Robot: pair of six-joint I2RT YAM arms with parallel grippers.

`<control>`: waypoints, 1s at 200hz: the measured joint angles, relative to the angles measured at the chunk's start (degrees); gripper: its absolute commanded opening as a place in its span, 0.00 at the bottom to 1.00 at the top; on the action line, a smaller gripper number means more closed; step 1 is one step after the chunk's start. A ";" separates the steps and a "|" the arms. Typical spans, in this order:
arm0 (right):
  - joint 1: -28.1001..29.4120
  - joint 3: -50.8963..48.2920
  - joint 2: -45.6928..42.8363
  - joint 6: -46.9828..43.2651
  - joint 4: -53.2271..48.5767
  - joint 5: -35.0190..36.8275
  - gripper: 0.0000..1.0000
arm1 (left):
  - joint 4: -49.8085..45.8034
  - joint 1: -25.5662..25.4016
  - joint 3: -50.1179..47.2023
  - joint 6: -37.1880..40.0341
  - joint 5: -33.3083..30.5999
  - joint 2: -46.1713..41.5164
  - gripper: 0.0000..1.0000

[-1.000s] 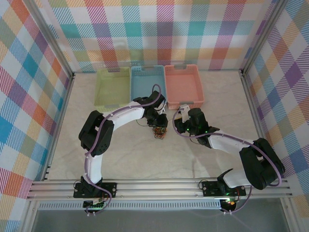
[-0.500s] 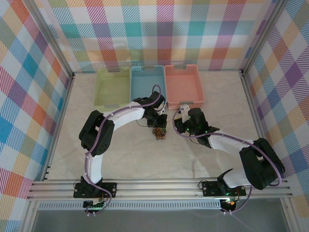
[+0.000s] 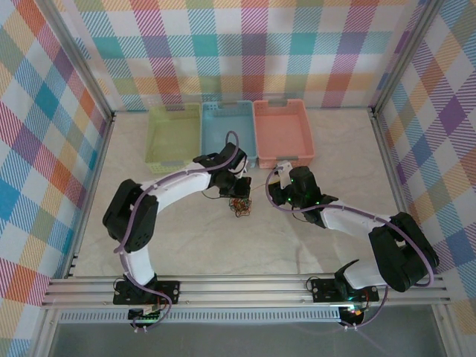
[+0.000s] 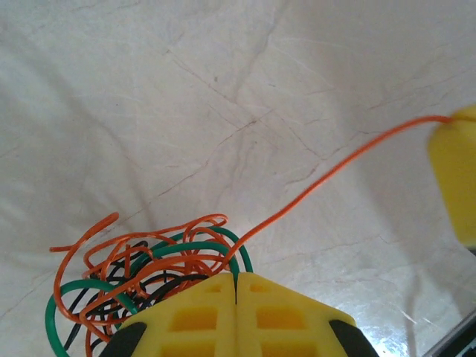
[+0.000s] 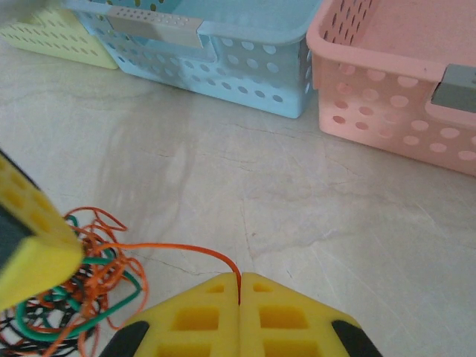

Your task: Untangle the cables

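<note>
Arms both reach inward over the table (image 3: 186, 245) toward its middle. We see the left arm bowed up from its base, elbow out left, wrist swung right. The left gripper (image 3: 238, 195) points down at the tangle (image 3: 239, 207). The right arm lies low, elbow far right, forearm running left. The right gripper (image 3: 272, 196) sits just right of the tangle and near the pink basket (image 3: 282, 130).

Counts: two arms, two grippers, three baskets, three wires. Baskets stand in a row at the far side: yellow-green basket (image 3: 173, 136) left, blue basket (image 3: 227, 126) middle, pink right.

Left wrist view: left gripper (image 4: 236, 277) has its fingers pressed together with no gap, pinched on the near edge of the tangle (image 4: 141, 271). We cannot tell which strand is caught. Right wrist view: right gripper (image 5: 239, 280) is also pressed flat together, and the orange wire (image 5: 178, 248) runs into the seam, so it holds that wire.

Wires: the tangle is a small loose knot of loops on the table, mid-scene, on the near side of the blue basket. The orange wire (image 4: 335, 170) makes most of the loops. One orange strand leaves the knot, lifted off the table, and crosses to the right gripper (image 4: 454, 178). The green wire (image 4: 52, 305) makes a few wider loops around the outside. The black wire (image 4: 160, 286) is thin, under the others and mostly hidden.
</note>
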 measured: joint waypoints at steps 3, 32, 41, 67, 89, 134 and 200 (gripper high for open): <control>0.00 0.00 0.00 0.00 0.00 0.02 0.00 | 0.15 0.00 -0.39 -0.04 -0.13 -0.57 0.00; 0.02 0.00 0.00 0.02 0.00 0.33 0.00 | 1.92 0.00 -4.76 -0.35 -0.90 -7.17 0.00; 0.02 0.00 0.00 0.04 0.00 0.52 0.00 | 2.43 0.00 -5.99 -0.59 -1.38 -9.44 0.00; 0.02 0.00 0.00 0.33 0.00 1.44 0.00 | 3.06 0.00 -8.50 -1.42 -2.89 -16.11 0.00; 0.02 0.04 0.00 0.74 -0.02 2.08 0.00 | 3.10 0.00 -9.70 -1.81 -4.81 -22.10 0.00; 0.02 0.55 -0.02 1.33 -0.02 4.07 0.00 | 1.62 0.17 -12.44 -2.82 -9.90 -32.89 0.00; -0.37 0.76 -0.02 2.80 -1.70 8.31 0.00 | -3.72 1.84 -15.30 -3.34 -16.92 -43.45 0.00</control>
